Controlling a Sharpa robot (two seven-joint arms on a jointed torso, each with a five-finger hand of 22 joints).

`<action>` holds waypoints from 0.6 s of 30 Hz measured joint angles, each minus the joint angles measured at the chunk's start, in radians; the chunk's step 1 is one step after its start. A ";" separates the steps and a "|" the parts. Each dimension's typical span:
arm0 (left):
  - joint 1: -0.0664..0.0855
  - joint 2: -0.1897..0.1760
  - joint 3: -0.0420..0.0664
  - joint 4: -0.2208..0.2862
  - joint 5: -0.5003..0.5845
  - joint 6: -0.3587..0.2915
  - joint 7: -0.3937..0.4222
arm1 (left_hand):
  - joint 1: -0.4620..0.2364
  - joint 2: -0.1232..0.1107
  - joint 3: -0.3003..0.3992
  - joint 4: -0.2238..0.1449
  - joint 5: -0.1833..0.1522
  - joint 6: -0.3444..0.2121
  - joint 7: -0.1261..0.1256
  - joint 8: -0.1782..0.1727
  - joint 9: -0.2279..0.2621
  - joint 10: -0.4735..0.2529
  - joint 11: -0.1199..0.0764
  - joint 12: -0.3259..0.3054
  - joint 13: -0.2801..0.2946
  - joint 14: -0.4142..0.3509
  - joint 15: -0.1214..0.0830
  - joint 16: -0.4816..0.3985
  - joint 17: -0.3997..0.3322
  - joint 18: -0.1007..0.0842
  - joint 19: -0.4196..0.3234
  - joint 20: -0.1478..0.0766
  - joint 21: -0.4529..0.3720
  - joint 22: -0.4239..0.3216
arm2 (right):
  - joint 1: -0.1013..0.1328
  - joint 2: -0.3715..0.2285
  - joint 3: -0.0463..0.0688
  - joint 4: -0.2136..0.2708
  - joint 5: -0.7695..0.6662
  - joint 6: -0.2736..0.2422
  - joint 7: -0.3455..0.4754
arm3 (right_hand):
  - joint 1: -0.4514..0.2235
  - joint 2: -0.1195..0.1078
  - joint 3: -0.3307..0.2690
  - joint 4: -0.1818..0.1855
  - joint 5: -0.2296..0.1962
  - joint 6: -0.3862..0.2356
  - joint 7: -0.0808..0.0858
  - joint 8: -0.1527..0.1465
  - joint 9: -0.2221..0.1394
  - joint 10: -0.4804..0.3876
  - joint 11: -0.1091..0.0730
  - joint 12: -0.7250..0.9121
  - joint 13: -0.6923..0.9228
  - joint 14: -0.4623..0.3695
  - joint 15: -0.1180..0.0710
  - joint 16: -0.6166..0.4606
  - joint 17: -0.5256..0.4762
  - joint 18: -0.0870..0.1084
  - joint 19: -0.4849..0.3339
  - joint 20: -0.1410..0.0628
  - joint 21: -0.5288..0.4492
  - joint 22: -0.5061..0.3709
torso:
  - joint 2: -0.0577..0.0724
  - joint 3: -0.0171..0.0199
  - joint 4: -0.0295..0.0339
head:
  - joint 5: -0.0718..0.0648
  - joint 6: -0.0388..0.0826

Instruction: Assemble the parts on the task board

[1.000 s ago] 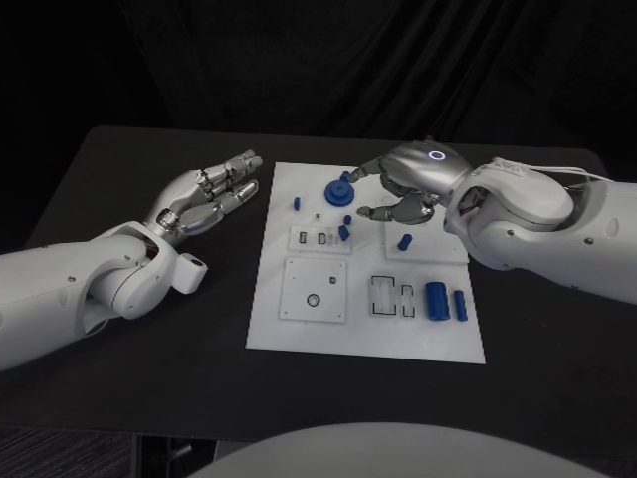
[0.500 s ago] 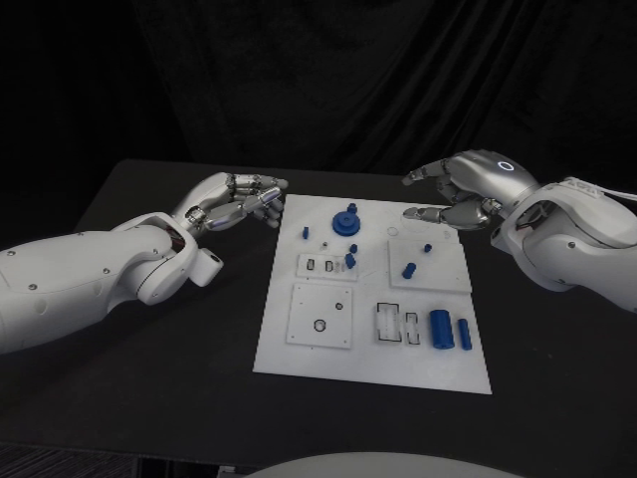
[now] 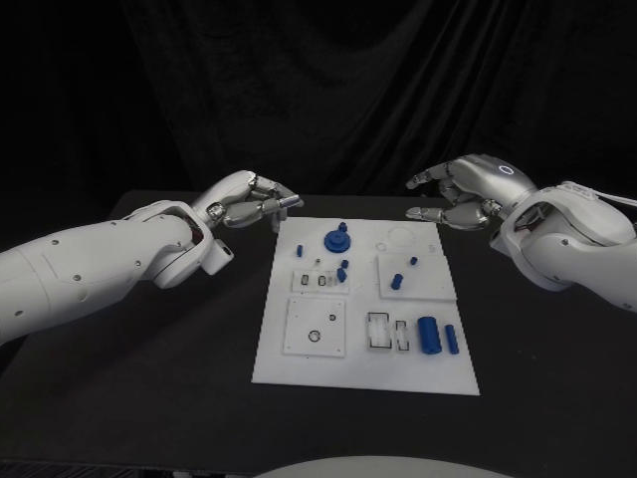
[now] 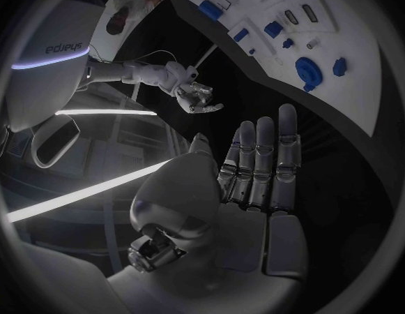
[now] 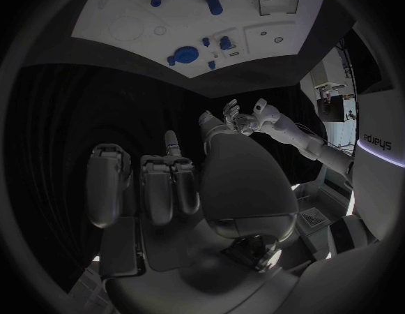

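The white task board [image 3: 405,373] lies in the middle of the black table. At its far end stands a round blue part with a knob [image 3: 337,239], with several small blue pegs [image 3: 343,265] near it. Two blue cylinders [image 3: 429,334] lie side by side toward its near right. My left hand [image 3: 254,209] hovers off the board's far left corner, fingers half curled and nothing in them [image 4: 258,167]. My right hand [image 3: 455,194] hovers off the far right corner, fingers loosely apart and holding nothing [image 5: 154,185]. Neither hand touches the board.
Square white insert plates [image 3: 316,327] with slots and holes sit in the board. Black table [image 3: 132,378] stretches on both sides of the board and in front of it. A dark curtain hangs behind the table.
The camera has shifted. My right hand has drawn back from above the board's far parts to beyond its far right corner. My left hand has moved up toward the far left corner.
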 measured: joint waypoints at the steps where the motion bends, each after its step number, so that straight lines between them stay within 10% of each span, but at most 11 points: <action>1: 0.000 0.004 0.000 0.003 -0.016 -0.007 -0.003 | 0.023 -0.003 0.004 0.009 0.003 0.018 -0.001 0.007 0.001 0.035 -0.005 0.027 0.026 0.058 -0.007 0.045 0.060 0.000 0.012 -0.010 0.033 0.026 | -0.001 0.000 0.000 -0.001 0.002 0.000 0.001 | 0.000 0.000 0.000 0.000 0.000 0.000 0.000 0.000 0.000 0.000 0.000 0.000 0.000 0.000 0.000 0.000 0.000 0.000 0.000 0.000 0.000 0.000 | -0.005 0.0020 -0.0012 | 0.002 -0.003; 5: 0.000 0.017 0.001 0.037 -0.071 -0.034 -0.056 | 0.071 -0.011 0.002 0.031 0.013 0.062 -0.016 0.010 0.008 0.237 -0.025 0.214 0.285 0.267 -0.031 0.204 0.350 0.000 0.121 -0.031 0.219 0.238 | -0.004 0.000 0.000 -0.005 0.006 0.001 0.002 | 0.003 0.003 0.000 0.000 0.006 0.020 0.002 0.007 0.000 0.002 0.002 0.000 0.000 0.000 0.000 0.000 0.000 0.000 0.000 0.000 0.004 0.000 | -0.025 0.0128 -0.0108 | 0.013 -0.018; 8: 0.000 0.024 0.001 0.073 -0.109 -0.045 -0.144 | 0.060 -0.006 -0.004 0.033 -0.002 0.104 -0.039 0.038 0.035 0.493 -0.044 0.425 0.577 0.523 -0.059 0.358 0.699 -0.056 0.321 -0.055 0.421 0.523 | -0.009 0.001 0.000 -0.007 0.008 0.006 0.001 | 0.007 0.007 0.000 0.000 0.020 0.034 0.002 0.011 0.000 0.003 0.003 0.000 0.000 -0.001 0.001 0.000 0.000 0.000 0.000 0.000 0.004 0.000 | -0.035 0.0170 -0.0176 | 0.022 -0.028; 14: 0.000 0.046 0.001 0.124 -0.177 -0.037 -0.389 | -0.001 -0.009 -0.007 0.027 -0.030 0.145 -0.077 0.148 0.184 0.567 -0.027 0.429 0.604 0.620 -0.097 0.452 0.806 -0.095 0.502 -0.100 0.584 0.772 | -0.014 0.010 0.000 -0.015 0.011 0.028 -0.005 | 0.019 0.019 0.001 -0.007 0.052 0.060 0.005 0.019 0.000 0.003 0.003 0.000 0.000 -0.003 0.003 0.000 0.000 0.000 0.000 0.000 0.004 0.000 | -0.051 0.0186 -0.0305 | 0.041 -0.052; 18: 0.001 0.076 0.001 0.136 -0.203 0.002 -0.562 | -0.049 -0.024 0.016 0.031 -0.024 0.123 -0.124 0.317 0.430 0.571 -0.059 0.429 0.603 0.617 -0.141 0.452 0.806 -0.110 0.566 -0.140 0.622 0.795 | -0.016 0.016 0.000 -0.019 0.012 0.044 -0.011 | 0.021 0.021 0.004 -0.011 0.059 0.081 0.004 0.025 0.002 0.003 0.003 0.000 0.000 -0.003 0.003 0.000 0.000 0.000 0.000 0.000 0.004 0.000 | -0.058 0.0185 -0.0337 | 0.045 -0.065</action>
